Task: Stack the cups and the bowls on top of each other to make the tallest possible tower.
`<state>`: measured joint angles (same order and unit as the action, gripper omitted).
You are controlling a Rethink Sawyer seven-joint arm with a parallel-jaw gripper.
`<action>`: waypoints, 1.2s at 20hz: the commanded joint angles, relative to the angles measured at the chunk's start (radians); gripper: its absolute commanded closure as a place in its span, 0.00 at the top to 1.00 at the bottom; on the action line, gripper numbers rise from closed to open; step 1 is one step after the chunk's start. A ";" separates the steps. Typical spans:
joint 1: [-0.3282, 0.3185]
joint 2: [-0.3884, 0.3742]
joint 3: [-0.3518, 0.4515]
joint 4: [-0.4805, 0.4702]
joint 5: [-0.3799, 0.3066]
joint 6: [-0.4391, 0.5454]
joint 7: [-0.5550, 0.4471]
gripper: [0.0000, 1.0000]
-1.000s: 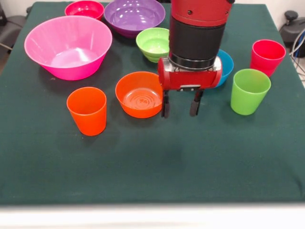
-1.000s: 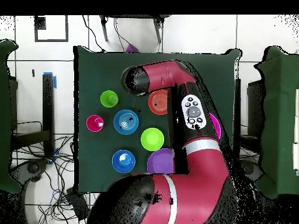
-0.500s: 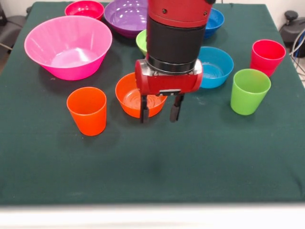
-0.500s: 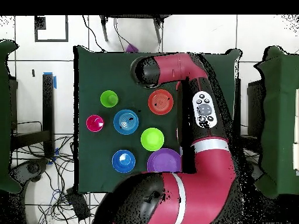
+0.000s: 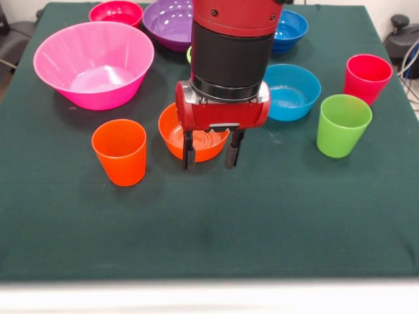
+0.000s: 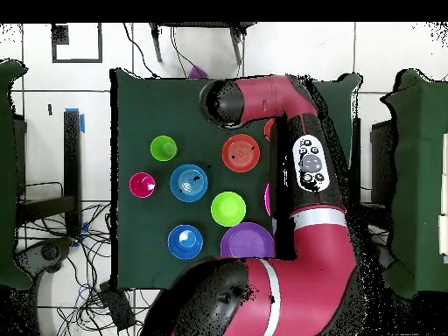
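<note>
green table, open gripper in front of orange bowl

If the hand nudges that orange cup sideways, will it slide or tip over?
The orange cup is tall and tapers to a narrow base, so a push near its rim would probably tip it. Low down, it may slide, though the green cloth likely drags. It looks like thin, empty plastic, so probably light and easily knocked.

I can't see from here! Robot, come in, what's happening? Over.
Tool open, empty, in front of orange bowl. Nothing stacked yet. Orange cup stands beside it, apart.
</note>
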<state>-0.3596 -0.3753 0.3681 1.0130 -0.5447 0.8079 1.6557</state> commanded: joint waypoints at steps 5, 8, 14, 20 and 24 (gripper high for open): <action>0.009 -0.006 0.016 0.063 -0.056 0.081 -0.231 1.00; -0.016 -0.067 0.014 0.211 -0.039 -0.012 -0.173 1.00; -0.046 -0.190 0.006 0.435 -0.032 -0.113 -0.090 1.00; -0.078 -0.323 0.006 0.623 -0.033 -0.160 -0.067 1.00; -0.101 -0.344 0.014 0.696 -0.053 -0.205 -0.069 1.00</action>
<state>-0.4334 -0.6355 0.3678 1.4924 -0.5439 0.6734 1.6557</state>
